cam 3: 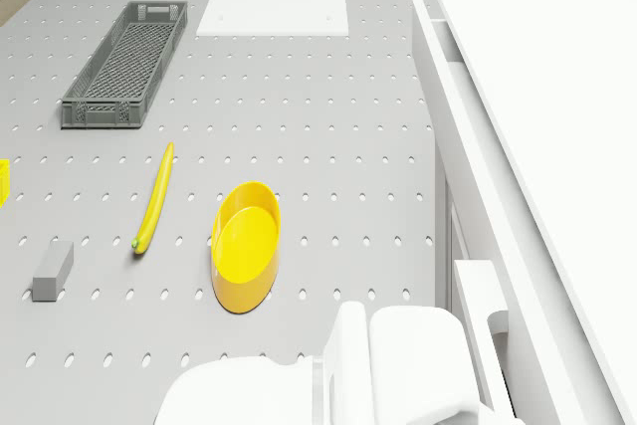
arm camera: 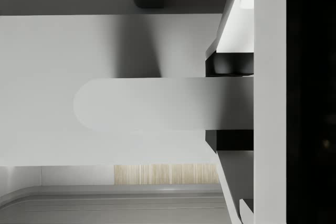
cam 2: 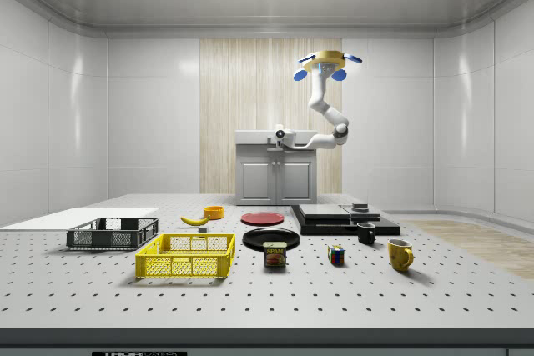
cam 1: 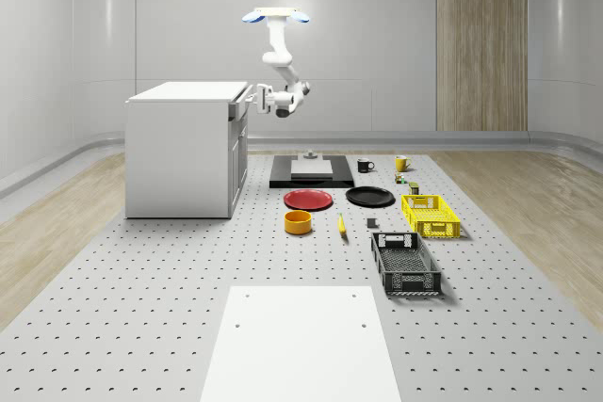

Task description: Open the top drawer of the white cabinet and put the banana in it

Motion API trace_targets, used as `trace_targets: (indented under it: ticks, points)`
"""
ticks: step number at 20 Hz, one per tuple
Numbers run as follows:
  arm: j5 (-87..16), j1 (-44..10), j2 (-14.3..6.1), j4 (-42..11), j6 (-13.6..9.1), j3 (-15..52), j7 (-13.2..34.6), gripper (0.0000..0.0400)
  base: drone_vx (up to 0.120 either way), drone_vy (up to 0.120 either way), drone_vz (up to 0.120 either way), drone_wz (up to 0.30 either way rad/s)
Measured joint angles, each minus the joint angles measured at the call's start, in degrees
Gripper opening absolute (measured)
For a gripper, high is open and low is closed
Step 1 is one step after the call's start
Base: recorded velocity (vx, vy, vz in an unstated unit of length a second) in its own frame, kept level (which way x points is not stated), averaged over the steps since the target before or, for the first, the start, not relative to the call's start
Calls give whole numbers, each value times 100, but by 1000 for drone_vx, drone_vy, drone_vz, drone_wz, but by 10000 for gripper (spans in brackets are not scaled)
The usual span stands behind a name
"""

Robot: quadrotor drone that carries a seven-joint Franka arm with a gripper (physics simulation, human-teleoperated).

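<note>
Well apart, banana (cam 1: 341,224) on table, hand (cam 1: 260,98) at cabinet (cam 1: 184,152) drawer

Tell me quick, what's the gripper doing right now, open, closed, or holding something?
Gripper: shut on the top drawer handle of the white cabinet, with the drone hovering beside the cabinet.

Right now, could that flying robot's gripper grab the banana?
Probably not yet. The gripper is up at the cabinet's top drawer handle, the drone hovering beside it; the banana lies far below on the table.
</note>
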Motion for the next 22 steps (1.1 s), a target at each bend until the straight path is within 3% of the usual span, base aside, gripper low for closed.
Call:
trace_targets:
  ticks: [12, 13, 17, 22]
  points:
    - [-476, -63, -130, 100, -346, -467, -22, 123, 0, 0, 0, 0]
    - [-564, -58, -149, 114, -360, -508, 126, 150, 0, 0, 0, 0]
    - [-656, 10, -219, 134, -360, -628, 171, 122, 0, 0, 0, 0]
    - [-817, 25, -267, 182, -451, -793, 163, 129, 0, 0, 0, 0]
